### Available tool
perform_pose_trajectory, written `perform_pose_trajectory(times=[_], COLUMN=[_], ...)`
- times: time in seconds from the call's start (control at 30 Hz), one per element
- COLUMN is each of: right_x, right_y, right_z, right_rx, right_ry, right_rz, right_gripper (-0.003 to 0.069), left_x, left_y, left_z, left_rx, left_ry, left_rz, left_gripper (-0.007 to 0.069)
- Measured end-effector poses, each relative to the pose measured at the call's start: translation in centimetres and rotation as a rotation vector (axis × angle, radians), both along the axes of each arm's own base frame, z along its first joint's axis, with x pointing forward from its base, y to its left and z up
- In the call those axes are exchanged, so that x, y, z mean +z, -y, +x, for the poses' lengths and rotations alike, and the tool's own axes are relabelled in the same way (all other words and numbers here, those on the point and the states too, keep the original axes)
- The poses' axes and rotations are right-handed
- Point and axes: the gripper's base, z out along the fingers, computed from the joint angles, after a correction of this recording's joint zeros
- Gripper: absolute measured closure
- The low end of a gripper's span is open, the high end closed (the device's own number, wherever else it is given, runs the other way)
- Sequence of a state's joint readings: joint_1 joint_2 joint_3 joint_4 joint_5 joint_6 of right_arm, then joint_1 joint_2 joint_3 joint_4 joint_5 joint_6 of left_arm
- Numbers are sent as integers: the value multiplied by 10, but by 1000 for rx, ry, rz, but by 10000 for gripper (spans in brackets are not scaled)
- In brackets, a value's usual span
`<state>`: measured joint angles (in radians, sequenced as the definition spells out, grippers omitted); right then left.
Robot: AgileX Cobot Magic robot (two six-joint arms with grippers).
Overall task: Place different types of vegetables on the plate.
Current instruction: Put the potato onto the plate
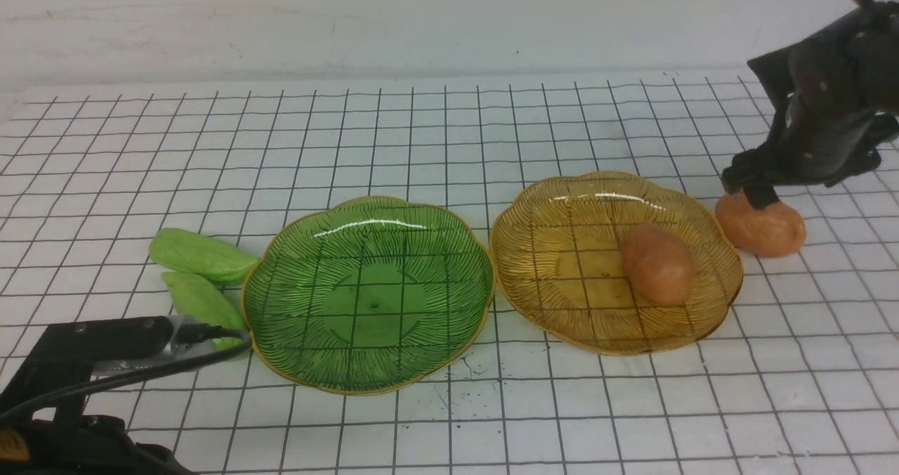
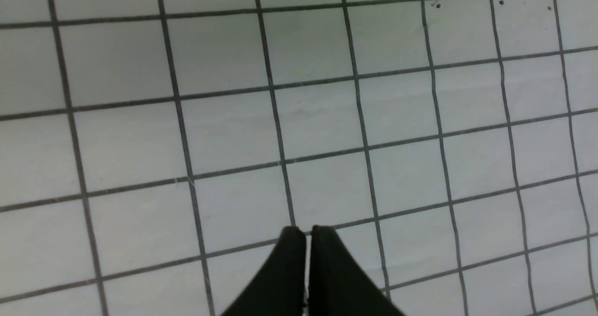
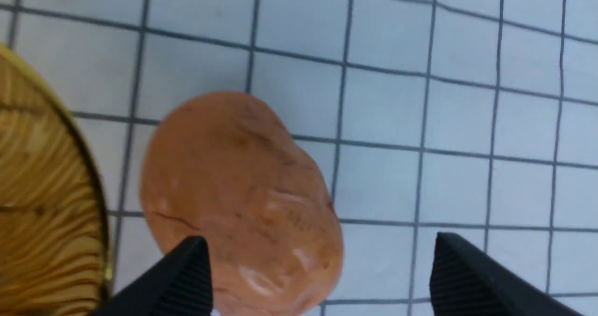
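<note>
- Right pincer (image 3: pixel 318 260), its fingers spread wide with nothing between them gripped, hangs over the loose orange-brown, oval potato-like lump (image 3: pixel 243 199); one fingertip overlaps it in the wrist view, so the pair looks off-centre.
- That lump lies beneath the pincer on the white, black-gridded tabletop (image 1: pixel 604 419), just beside the scalloped, see-through amber plate (image 1: pixel 562 306).
- Picking it up seems the step in hand. I'd shift the pincer toward the plate until the lump sits midway between the fingers, and turn it to close across the narrower body.
- Lower only once both fingertips clear the lump's sides; coming down as it stands could press on top or roll it. The plate-side finger needs care near the rim.
- A second orange-brown lump (image 1: pixel 658 265) rests in the plate, toward the robot's left of the right pincer, so a free spot beside it would suit this one.
- Left pincer (image 2: pixel 306 234) is pressed together, empty; ahead of it two light-green, elongated cucumber-like pieces (image 1: pixel 204 255) lie by the green see-through plate (image 1: pixel 372 369), still to be placed.
</note>
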<state>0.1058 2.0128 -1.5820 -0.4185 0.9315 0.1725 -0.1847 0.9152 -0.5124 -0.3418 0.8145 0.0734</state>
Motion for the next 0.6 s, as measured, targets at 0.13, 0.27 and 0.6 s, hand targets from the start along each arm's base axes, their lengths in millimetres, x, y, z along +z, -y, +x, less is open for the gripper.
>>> perform_pose_trajectory(times=[0.13,0.27,0.6], right_x=[15,30,35], right_y=[21,43,51], right_z=[4,6,9], right_rx=[-50,-98,-46], right_ry=[-1,-8,21], right_rz=[50,162,309], right_gripper=[322,572,594], left_x=[0,0,1], left_y=[1,1,2], left_z=[0,0,0], left_rx=[4,6,8], left_ry=[-2,-3,-4], left_rz=[-12,-17,-23], left_gripper=[628,628,628])
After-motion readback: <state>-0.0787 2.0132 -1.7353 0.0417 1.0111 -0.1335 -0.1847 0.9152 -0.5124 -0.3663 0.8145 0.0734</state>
